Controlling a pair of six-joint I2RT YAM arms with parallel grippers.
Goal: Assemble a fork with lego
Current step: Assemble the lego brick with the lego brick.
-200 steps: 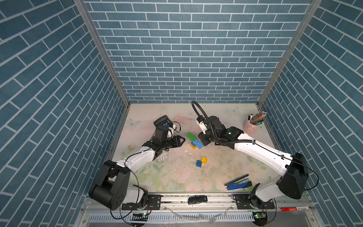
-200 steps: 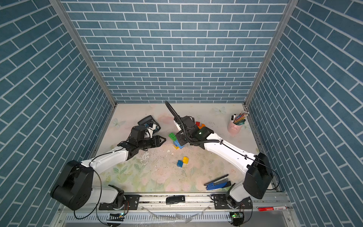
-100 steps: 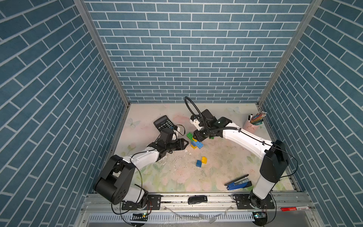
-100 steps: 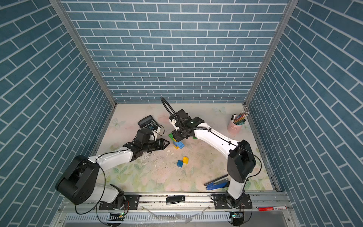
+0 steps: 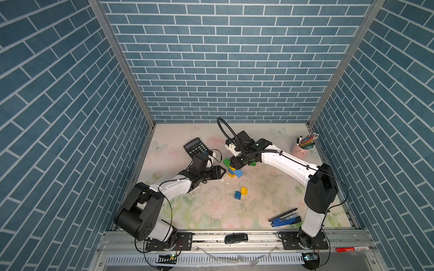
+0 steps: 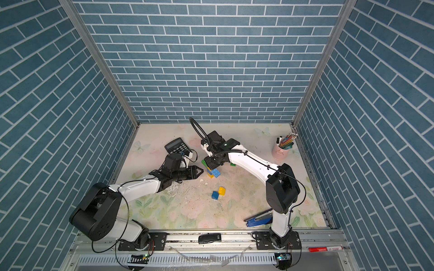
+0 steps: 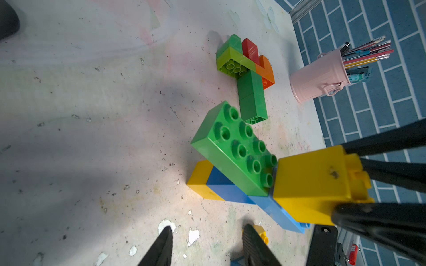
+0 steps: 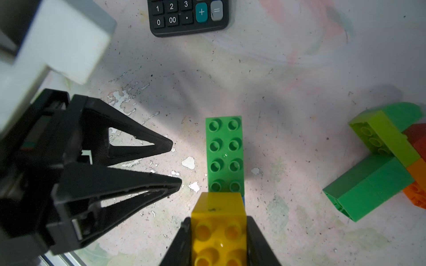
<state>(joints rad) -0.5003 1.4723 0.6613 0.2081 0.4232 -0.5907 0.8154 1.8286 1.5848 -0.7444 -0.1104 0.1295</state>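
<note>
Jaws of the right gripper (image 8: 218, 222) clamp the yellow brick (image 7: 309, 184) by its flat sides, against the green brick (image 8: 224, 152) atop the lego stack (image 5: 237, 173), just below centre in both top views. The left gripper (image 8: 176, 163) jaws stand part-open, empty, beside it. Judged: bricks light, rigid, slick; grip opposing walls, never studs.

Top views: a stereo pair, high over the front edge of the table (image 5: 258, 201), tilted down toward the back wall (image 5: 230, 70). Far off; the whole cell shows in both top views, barely offset sideways. Left wrist: low and close over the table, looking out past the left gripper (image 7: 207, 230) toward the cup (image 7: 320, 78) and side wall (image 7: 368, 92). Right wrist: close, looking steeply down past the right gripper (image 8: 218, 221), with the calculator (image 8: 189, 18) cut by the frame edge. Wrist views share the green brick (image 7: 232, 152), yellow brick (image 8: 219, 232) and brick cluster (image 7: 244, 69). Right wrist also takes in the left gripper.
</note>
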